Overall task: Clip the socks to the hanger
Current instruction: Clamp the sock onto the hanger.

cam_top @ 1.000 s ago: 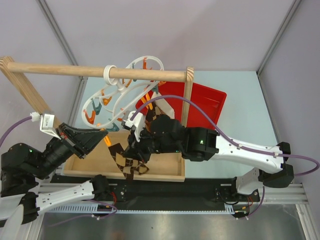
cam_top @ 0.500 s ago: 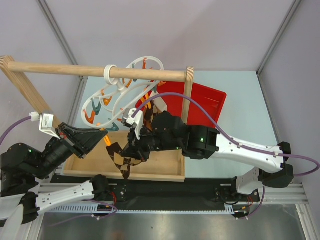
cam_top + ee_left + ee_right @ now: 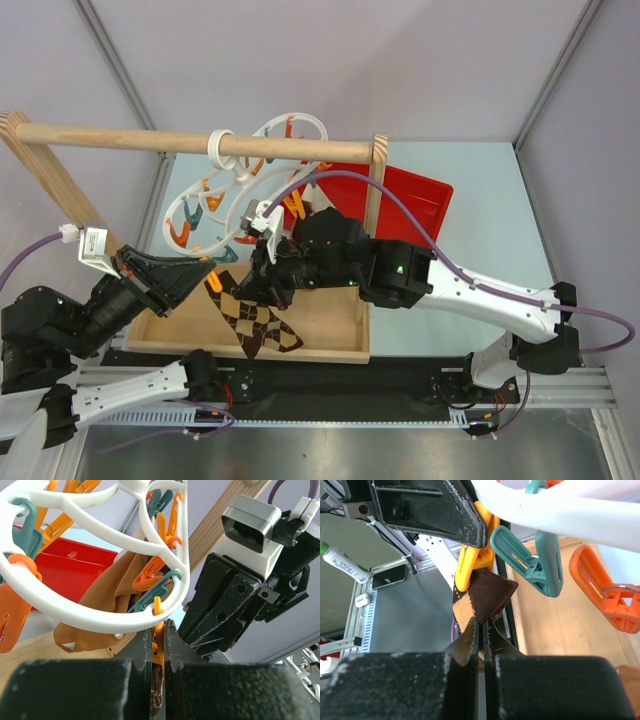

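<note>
"So, how far along?"
"Midway, I'd say. One tan cloth (image 3: 112,597) hangs clipped on the hanger (image 3: 95,622); the sock (image 3: 485,596) isn't pegged yet."
"Where is it?"
"Pinched tight in the right tool (image 3: 481,625), its corner just at the orange peg (image 3: 470,560). The left tool (image 3: 158,632) squeezes that peg."

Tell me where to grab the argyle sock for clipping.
Pinch the sock just below its brown top corner, coming in nearly level from the right, as the right gripper does. That leaves the flat corner free above the grip, pointing up at the orange peg hanging over it.
</note>
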`<state>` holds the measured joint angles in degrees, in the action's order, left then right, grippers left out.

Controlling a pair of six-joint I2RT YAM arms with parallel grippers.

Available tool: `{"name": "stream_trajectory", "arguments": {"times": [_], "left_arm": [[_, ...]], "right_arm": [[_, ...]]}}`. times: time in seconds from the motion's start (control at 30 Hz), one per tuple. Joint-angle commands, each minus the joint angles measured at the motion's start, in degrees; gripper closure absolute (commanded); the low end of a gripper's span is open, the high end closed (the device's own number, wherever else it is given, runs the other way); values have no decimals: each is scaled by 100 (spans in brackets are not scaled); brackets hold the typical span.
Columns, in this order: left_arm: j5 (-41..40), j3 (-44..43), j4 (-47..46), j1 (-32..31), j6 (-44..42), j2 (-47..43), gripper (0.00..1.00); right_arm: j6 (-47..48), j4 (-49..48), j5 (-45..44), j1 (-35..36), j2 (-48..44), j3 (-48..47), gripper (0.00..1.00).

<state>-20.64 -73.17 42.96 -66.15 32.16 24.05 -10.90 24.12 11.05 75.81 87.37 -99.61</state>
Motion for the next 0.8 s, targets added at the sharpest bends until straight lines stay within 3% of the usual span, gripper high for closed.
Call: {"name": "stream_trajectory", "arguments": {"times": [0.0, 0.07, 0.23, 0.33, 0.53, 0.57, 0.6, 0.7, 0.77], "left_arm": [[201, -22, -253, -38, 97, 56, 100], [192, -22, -253, -30, 106, 47, 97], [140, 56, -271, -38, 115, -85, 61], [79, 109, -244, -38, 132, -181, 49], [-36, 118, -95, -38, 132, -305, 36], [-88, 118, -25, -30, 150, -322, 36], [-106, 127, -7, -30, 167, -409, 35], [-177, 171, 142, -30, 220, -611, 32], [-177, 241, 186, -38, 264, -752, 30]], "right_arm": [[-44, -338, 82, -22, 17, -296, 100], [-44, -373, 108, -23, 43, -313, 100], [-44, -382, 99, -40, 122, -366, 100], [-53, -478, 55, -40, 105, -348, 100], [-158, -557, 46, -119, 157, -375, 98], [-176, -531, 12, -128, 166, -375, 94], [-193, -514, -76, -128, 183, -357, 81], [-246, -443, -173, -128, 175, -243, 59], [-290, -417, -243, -119, 149, -164, 50]]}}
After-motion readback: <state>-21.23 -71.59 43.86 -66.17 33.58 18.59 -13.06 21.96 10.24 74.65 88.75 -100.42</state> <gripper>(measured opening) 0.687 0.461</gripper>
